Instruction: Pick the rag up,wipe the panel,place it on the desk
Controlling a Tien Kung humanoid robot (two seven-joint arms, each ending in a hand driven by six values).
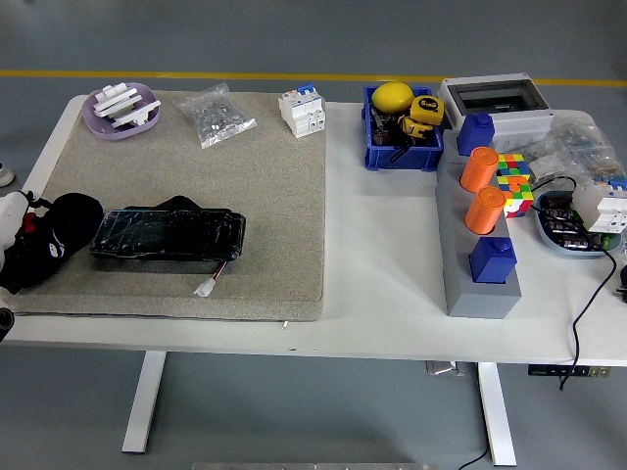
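From the head view, my left hand (pixel 39 245) sits at the left edge of the table, just beside the left end of the panel (pixel 168 236). It is wrapped up in dark cloth, which I take to be the rag (pixel 61 225); the black bundle covers the hand so fully that I cannot tell how my fingers stand or whether they truly grip it. The rag's right edge touches or nearly touches the panel's left end. The panel itself is a flat black slab, shiny as if wrapped in film, lying on the grey mat (pixel 255 176) with a small white connector (pixel 206 287) trailing from its near edge. My right arm is nowhere to be seen.

I judge that the picking-up is probably done, since the rag is bunched at my hand and not lying spread out. The wipe looks over: the cloth is now at the panel's end, not over its top. Letting go of the rag and drawing the hand back remain.
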